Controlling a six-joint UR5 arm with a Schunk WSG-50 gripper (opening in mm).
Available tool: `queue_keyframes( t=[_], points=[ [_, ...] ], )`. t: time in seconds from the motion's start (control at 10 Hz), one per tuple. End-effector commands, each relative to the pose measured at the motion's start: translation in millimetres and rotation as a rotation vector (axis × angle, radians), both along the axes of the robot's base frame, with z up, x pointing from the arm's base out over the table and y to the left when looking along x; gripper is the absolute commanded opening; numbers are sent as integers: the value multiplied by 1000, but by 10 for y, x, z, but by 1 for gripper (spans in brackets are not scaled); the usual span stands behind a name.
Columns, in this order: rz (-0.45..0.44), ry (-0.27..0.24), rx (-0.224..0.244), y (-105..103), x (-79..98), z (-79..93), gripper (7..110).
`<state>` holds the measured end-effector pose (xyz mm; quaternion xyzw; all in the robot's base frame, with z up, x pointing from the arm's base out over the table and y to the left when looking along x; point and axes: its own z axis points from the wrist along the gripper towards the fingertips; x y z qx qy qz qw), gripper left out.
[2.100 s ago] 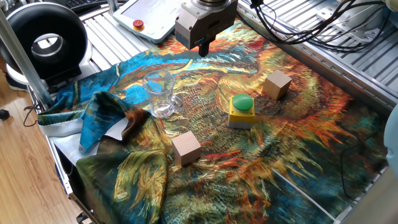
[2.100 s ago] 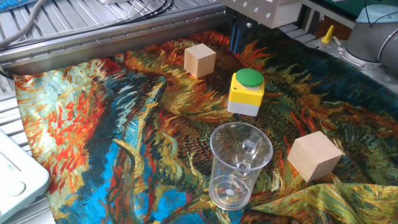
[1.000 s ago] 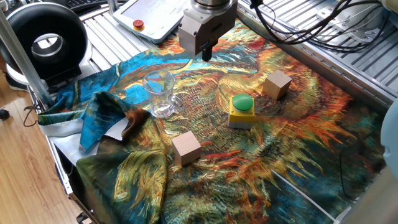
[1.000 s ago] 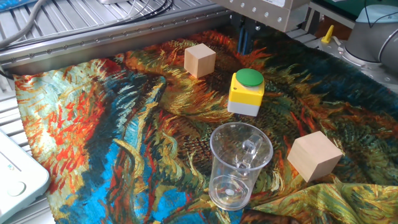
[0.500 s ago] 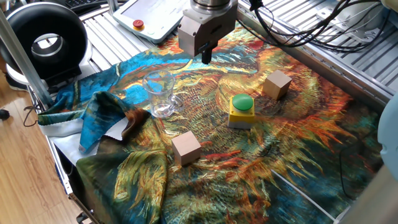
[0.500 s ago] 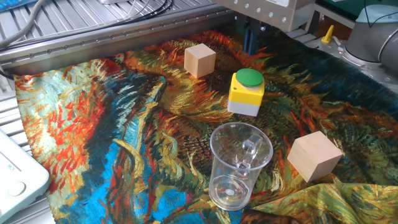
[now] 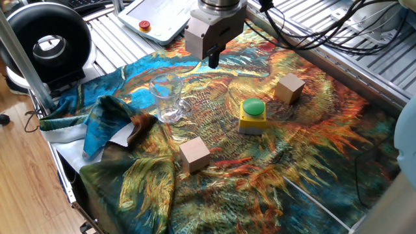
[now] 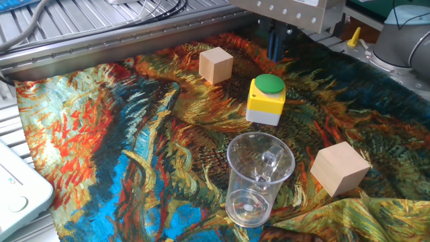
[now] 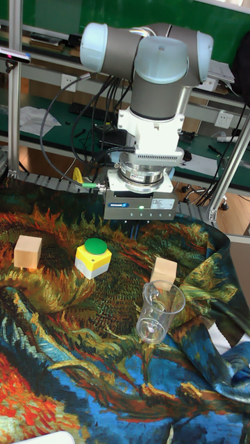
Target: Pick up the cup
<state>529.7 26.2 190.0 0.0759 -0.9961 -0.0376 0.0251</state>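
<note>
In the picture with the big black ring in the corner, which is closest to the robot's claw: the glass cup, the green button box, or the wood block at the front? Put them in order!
Measured from the gripper in that view:
1. The cup, down and to its left.
2. The green button box, down and to its right, slightly farther.
3. The front wooden block, by the cloth's near edge, clearly farthest.

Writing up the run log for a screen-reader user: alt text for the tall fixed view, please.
A robot arm's gripper hangs above a table draped in a colourful painted cloth, holding nothing; its fingers show just below its body. In front of it an empty clear glass cup stands upright, with a wooden cube just behind, a yellow box with a green button in the middle and another wooden cube far left.
</note>
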Motion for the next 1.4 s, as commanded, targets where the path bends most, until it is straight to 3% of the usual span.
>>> queue_keyframes(
  t=[0.0, 0.3, 0.6, 0.8, 0.9, 1.0, 1.1, 1.3],
  points=[
    [11, -4, -58, -150, 9, 6, 7],
    [-3, -3, -80, -204, 9, 6, 7],
    [-78, -63, -120, -299, 160, 5, 7],
    [-26, -109, -118, -299, 274, 9, 7],
    [12, -132, -144, -364, 331, 17, 7],
    [1, -159, -127, -322, 396, 20, 7],
    [-14, -169, -64, -165, 423, 19, 7],
    [1, -166, -26, -70, 415, 20, 7]
  ],
)
